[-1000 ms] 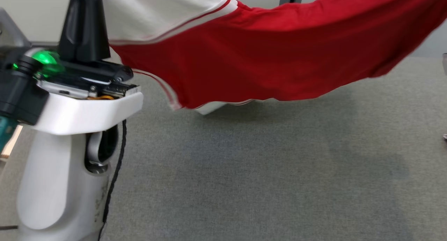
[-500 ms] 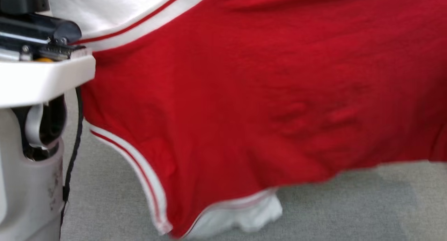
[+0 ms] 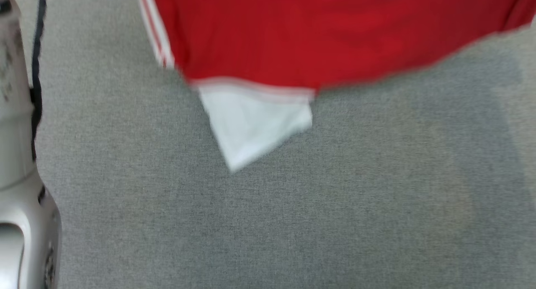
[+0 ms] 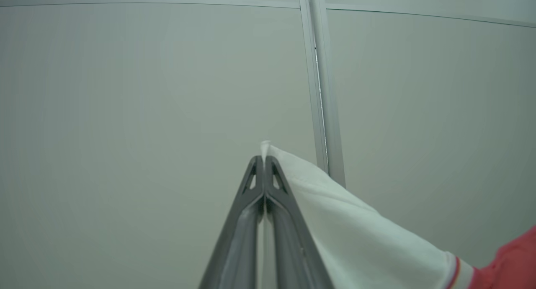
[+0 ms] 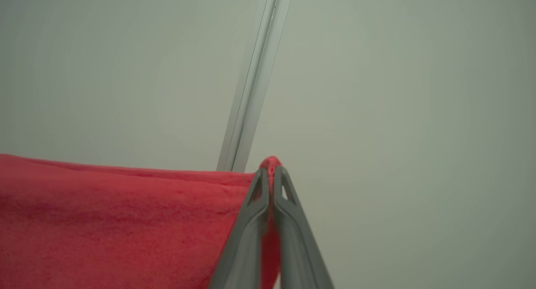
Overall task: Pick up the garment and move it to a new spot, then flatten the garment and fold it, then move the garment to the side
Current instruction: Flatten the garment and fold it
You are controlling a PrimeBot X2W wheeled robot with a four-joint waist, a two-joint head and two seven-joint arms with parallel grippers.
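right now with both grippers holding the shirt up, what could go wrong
1. The left gripper pinches only the very edge of the white sleeve at its tips, so that edge could slip out.
2. The right gripper holds just a small nub of the red shirt, an equally thin hold.
3. In the head view a white flap hangs below the hem and may tuck under when the shirt meets the table.

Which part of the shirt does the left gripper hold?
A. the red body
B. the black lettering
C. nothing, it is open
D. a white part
D: in the left wrist view the left gripper is shut on white cloth of the shirt.
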